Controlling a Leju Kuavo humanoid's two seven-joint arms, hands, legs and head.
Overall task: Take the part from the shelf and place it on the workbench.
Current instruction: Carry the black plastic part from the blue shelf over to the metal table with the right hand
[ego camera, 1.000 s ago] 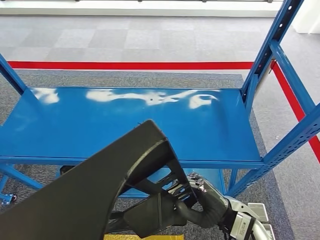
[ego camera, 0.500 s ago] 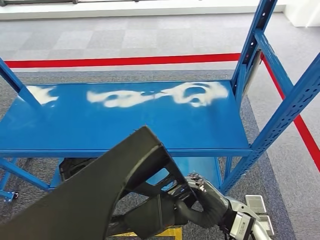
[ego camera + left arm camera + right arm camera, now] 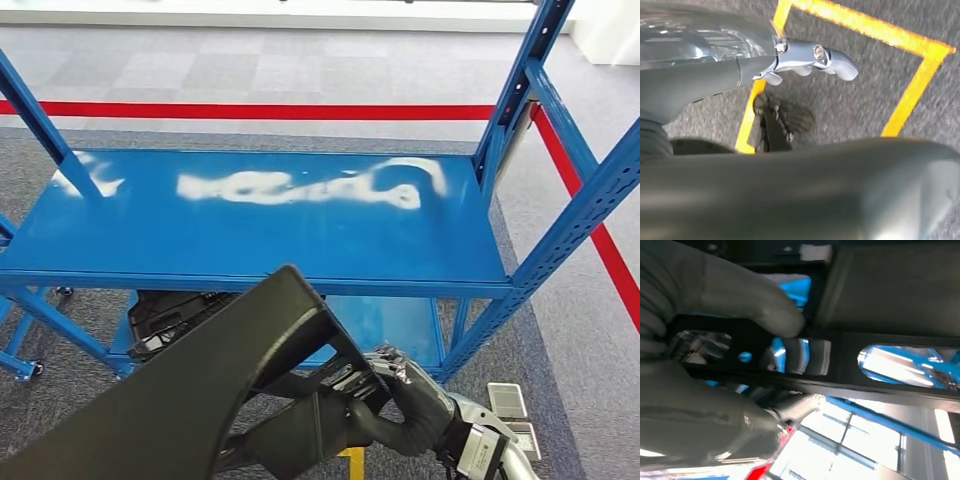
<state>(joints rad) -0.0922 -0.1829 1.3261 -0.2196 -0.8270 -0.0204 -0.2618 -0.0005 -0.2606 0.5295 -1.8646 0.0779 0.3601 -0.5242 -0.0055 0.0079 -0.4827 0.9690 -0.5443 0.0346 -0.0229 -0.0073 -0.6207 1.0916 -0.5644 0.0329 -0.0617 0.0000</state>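
Part: you see the large black ribbed plastic panel (image 3: 196, 390) at lower left, lifted clear of the blue steel shelf (image 3: 272, 225).
Right hand (image 3: 411, 400): fingers (image 3: 753, 300) pinching a rib to steady it.
Left hand (image 3: 753, 60): fingers open and extended.

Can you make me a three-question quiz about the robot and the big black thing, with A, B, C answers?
1. Where is the big black part?
A. Lying on the blue shelf
B. Held up in front of the shelf
C. On the floor

2. What colour is the shelf?
A. Blue
B. Green
C. White

3. What is the right hand doing?
A. Hanging free with nothing in it
B. Pressing flat on the shelf
C. Gripping the part

Answers:
1 B, the part sits in front of the shelf's front edge, off the board.
2 A, board and posts are blue.
3 C, its fingers wrap the part's ribbed end.
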